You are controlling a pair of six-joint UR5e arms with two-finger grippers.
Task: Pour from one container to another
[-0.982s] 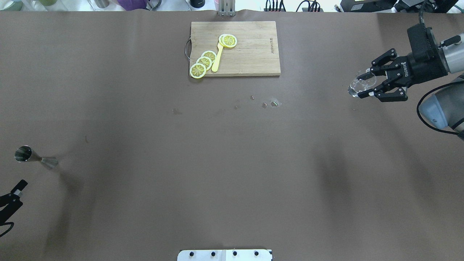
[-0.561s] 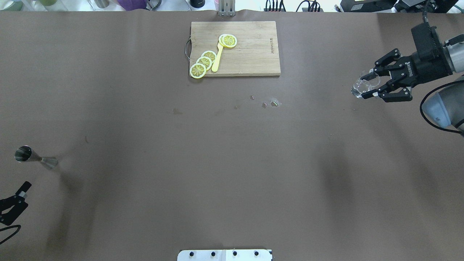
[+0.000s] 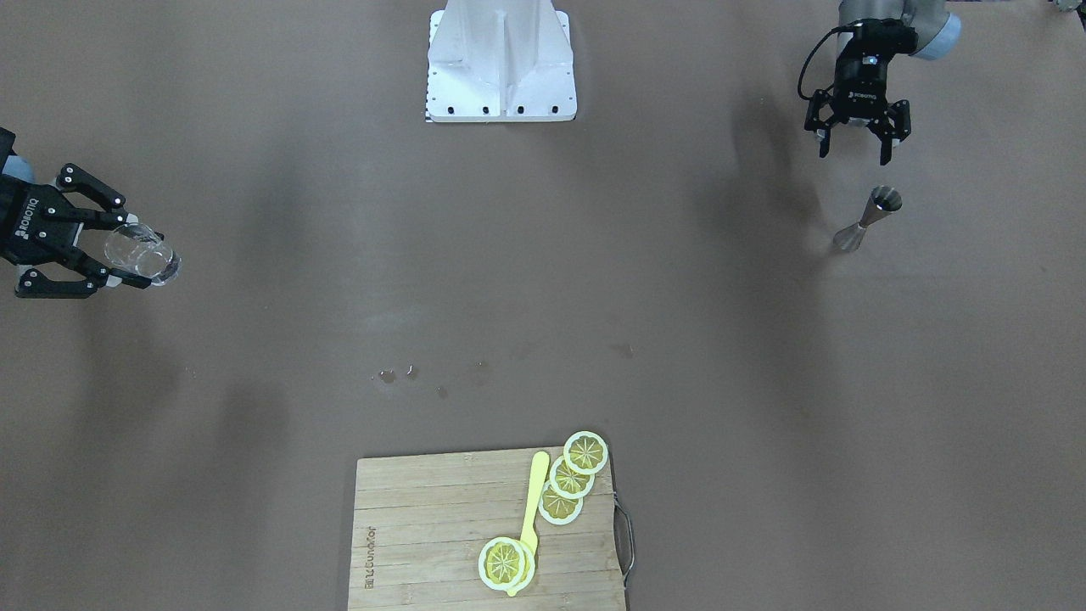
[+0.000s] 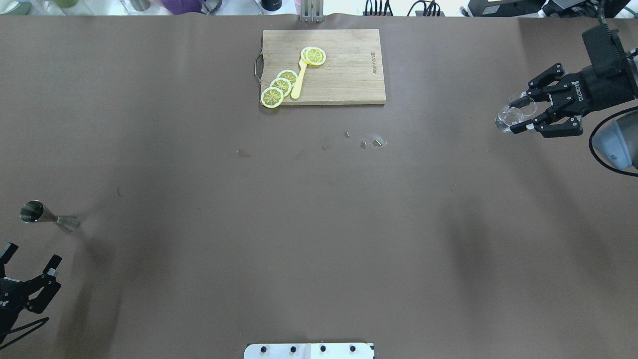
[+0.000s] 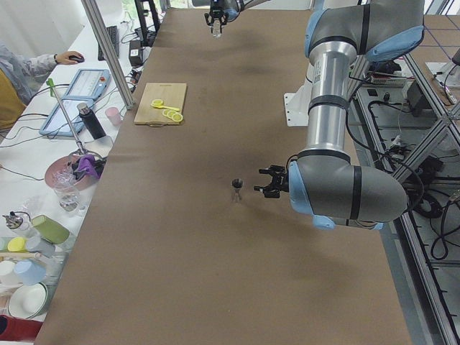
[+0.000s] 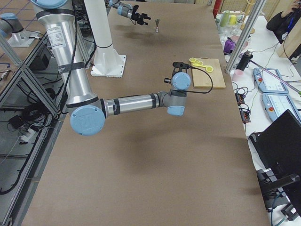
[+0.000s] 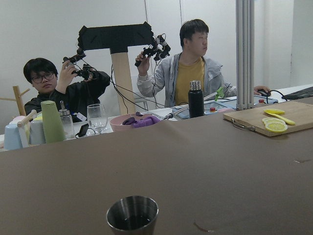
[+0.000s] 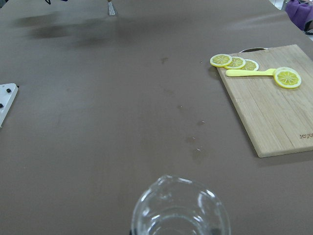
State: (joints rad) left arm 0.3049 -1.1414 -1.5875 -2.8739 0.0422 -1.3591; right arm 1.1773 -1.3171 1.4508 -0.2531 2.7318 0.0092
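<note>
- Right gripper, closed on the glass, far right: carry it level
- Left gripper, wide open near the jigger: straddle its waist squarely

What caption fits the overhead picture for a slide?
The right gripper holds a clear glass; left gripper, open, sits near a steel jigger; lemon slices on a cutting board.

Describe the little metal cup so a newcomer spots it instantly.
On the brown table, look to the robot's left end, far from the cutting board. Just ahead of the left gripper stands the metal cup: small, shiny, hourglass-shaped, standing alone.
</note>
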